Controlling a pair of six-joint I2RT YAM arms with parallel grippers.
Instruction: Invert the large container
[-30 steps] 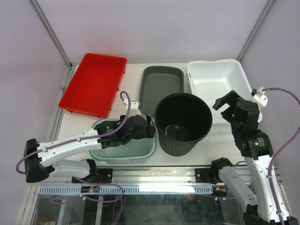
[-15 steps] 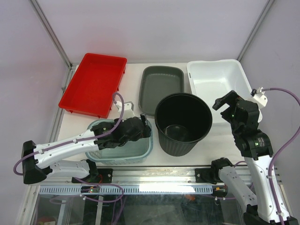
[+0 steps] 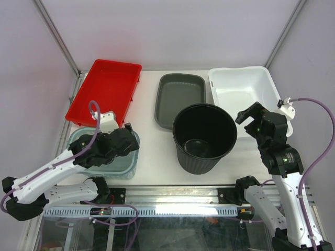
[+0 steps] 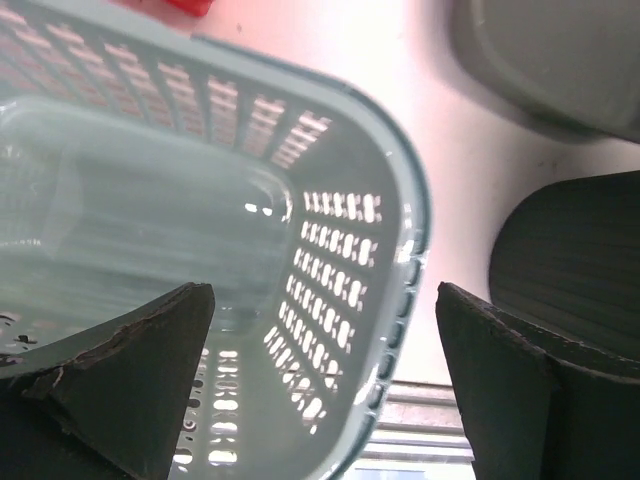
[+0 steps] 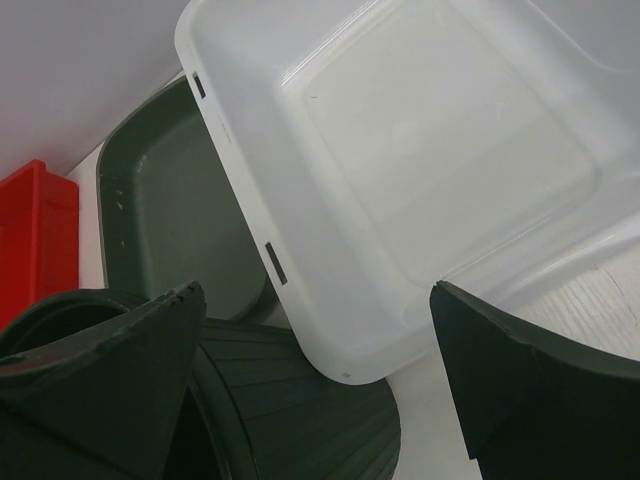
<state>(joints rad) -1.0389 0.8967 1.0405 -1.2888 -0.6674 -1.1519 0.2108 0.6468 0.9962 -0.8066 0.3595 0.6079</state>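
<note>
The pot [image 3: 204, 137] stands upright, mouth up, with neither arm holding it. Left of it and apart, the left gripper [image 3: 121, 144] hovers over a teal basket [image 3: 78, 137], jaws wide apart and empty. Just right of the pot, the right gripper [image 3: 251, 113] hangs with jaws spread too, holding nothing. Behind the pot lie a grey tray [image 3: 180, 91], a white tub [image 3: 241, 86] to its right and a red tray [image 3: 107, 91] far to its left.
</note>
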